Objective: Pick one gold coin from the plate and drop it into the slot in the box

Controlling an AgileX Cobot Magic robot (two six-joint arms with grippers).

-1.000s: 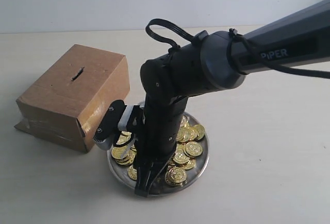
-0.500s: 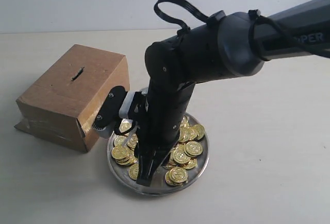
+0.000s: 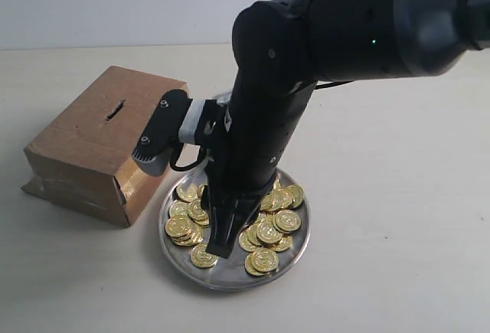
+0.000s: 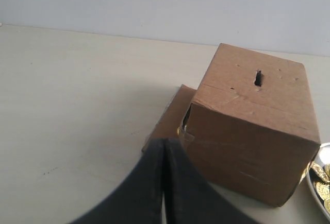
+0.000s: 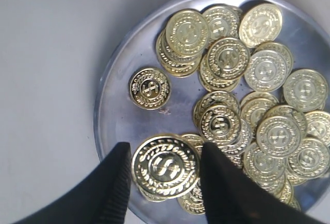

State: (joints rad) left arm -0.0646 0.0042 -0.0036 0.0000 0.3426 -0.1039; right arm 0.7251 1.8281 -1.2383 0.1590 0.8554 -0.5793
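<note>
— Gold coin (image 5: 166,167), where is it?
— It is right between the two black fingers (image 5: 116,188) of the right gripper (image 5: 165,149). One finger touches each edge, so the gripper is pinching it. Its flat face points at the wrist camera.
— Is it lying on the plate?
— It looks bigger than the other coins (image 5: 268,126), so it seems to sit above them, closer to the camera. The plate (image 5: 116,131) is right under the gripper. The coin hangs over the part near the rim.
— What else is under the gripper?
— A heap of coins lies to one side of the fingers. One lone coin (image 5: 149,88) lies by itself on bare metal, just past the fingertips.
— Where is the box?
— In the exterior view the box (image 3: 99,149) stands on the table (image 3: 398,218), just beside the plate and off to the left of the right gripper. The slot (image 3: 115,109) is on top of the box, well apart from the pinched coin.
— And the other gripper?
— The left gripper (image 4: 165,144) has its fingers pressed together, with nothing between them. The box sits just past its tips, a little to one side, and the slot shows as a small dark slit on the top
</note>
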